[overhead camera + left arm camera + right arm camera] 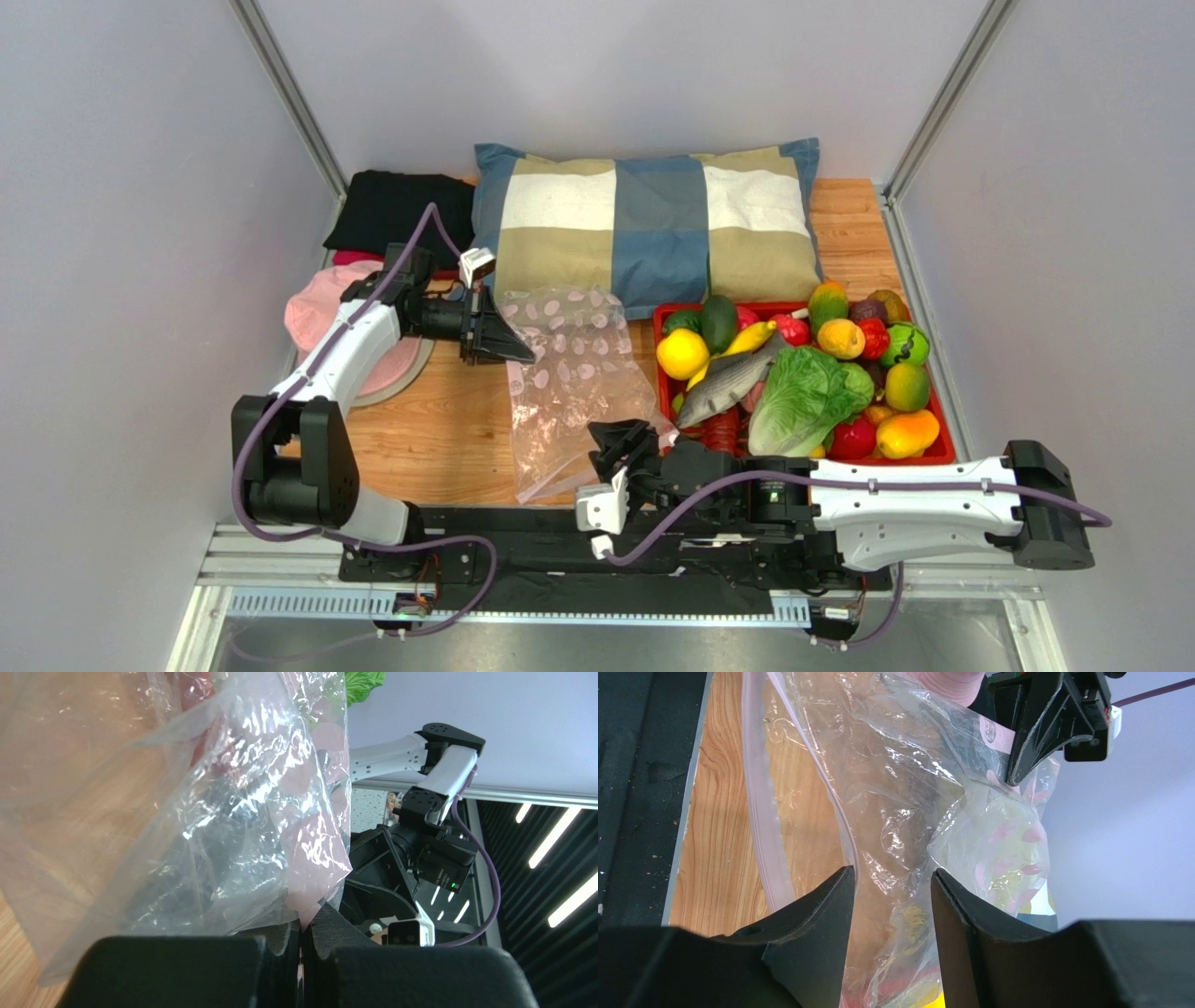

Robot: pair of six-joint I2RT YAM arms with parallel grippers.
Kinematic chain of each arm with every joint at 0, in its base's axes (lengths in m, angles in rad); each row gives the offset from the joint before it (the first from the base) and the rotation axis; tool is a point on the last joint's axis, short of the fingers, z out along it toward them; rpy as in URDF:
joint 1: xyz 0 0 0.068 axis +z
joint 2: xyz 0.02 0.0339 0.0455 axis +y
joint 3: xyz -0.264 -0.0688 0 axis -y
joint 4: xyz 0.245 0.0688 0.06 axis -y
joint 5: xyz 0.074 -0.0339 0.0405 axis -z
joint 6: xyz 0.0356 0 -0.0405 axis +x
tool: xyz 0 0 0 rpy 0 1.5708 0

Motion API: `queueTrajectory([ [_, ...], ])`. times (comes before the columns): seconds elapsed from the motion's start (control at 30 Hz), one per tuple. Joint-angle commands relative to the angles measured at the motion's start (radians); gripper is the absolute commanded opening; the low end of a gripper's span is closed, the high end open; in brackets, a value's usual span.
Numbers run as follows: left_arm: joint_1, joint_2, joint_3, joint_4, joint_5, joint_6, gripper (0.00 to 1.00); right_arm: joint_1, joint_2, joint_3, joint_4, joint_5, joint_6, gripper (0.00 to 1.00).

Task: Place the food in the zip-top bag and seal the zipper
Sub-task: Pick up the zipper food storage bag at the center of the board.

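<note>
Top view first: got the left jaws pinched shut on the left side edge of the zip-top bag [572,375], with the rest draped down onto the surface [435,441] toward the right jaws. Found those parked at the bag's near end, right by the mouth. Spotted the food [802,395] all piled in the red tray [940,445], just off the outer side of the right jaws and well apart from the left ones. Nothing inside the bag, by the look of it.

Left wrist view: backs up the closed grip, with a pink fold of film nipped right between the jaws and loose plastic billowing out ahead of them.

Right wrist view: shows jaws spread apart, loose film sitting in the gap, not squeezed. Puts the zipper [765,840] just outside the left-hand jaw, flat on the wood.

Looks like the get-the-mouth-open step, with no loading started. Next up probably means closing on one lip only, then easing away from the left jaws to gape the opening. Worth going gently with film this floppy.
</note>
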State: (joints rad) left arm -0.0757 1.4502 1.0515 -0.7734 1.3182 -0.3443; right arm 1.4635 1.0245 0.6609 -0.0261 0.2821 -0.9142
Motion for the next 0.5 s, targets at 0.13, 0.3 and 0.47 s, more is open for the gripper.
queueTrajectory([
  [0.13,0.037,0.042,0.002,0.043,0.082,-0.033,0.0,0.003,-0.095,-0.062,-0.051,-0.052,-0.014,0.46],
  [0.3,0.04,0.047,-0.001,0.037,0.096,-0.022,0.0,-0.009,-0.073,-0.103,0.001,-0.02,-0.002,0.46],
  [0.47,0.04,0.052,-0.001,0.017,0.102,-0.004,0.0,-0.051,-0.035,-0.067,0.018,0.045,0.037,0.44],
])
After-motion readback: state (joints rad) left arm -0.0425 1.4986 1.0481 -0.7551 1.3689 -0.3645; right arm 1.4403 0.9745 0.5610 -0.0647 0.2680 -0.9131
